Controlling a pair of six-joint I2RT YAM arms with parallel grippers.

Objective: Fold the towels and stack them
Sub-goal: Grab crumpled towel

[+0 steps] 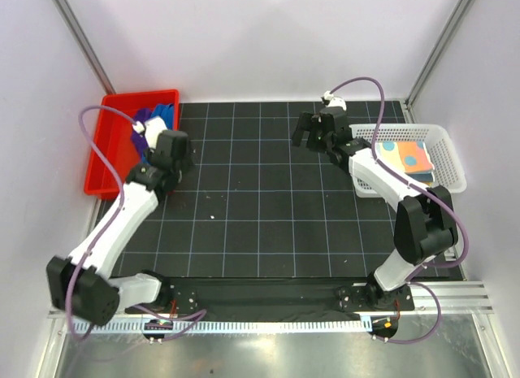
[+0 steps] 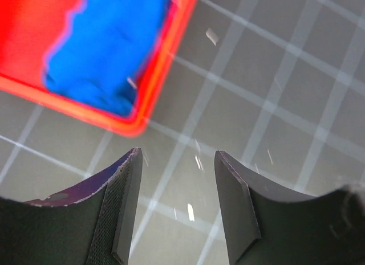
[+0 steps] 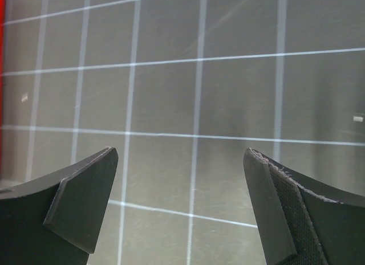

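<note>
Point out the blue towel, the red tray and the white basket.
blue towel (image 2: pixel 108 48), left wrist view, middle of the cloth
red tray (image 1: pixel 118 142), top external view, bare floor
white basket (image 1: pixel 398 133), top external view, far wall

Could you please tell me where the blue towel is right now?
The blue towel lies in the red tray at the table's far left in the top view, close beside the open left gripper.

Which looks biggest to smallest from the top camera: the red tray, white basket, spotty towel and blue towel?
1. Red tray and white basket: about alike.
2. Spotty towel.
3. Blue towel, though the left arm hides part.
</note>
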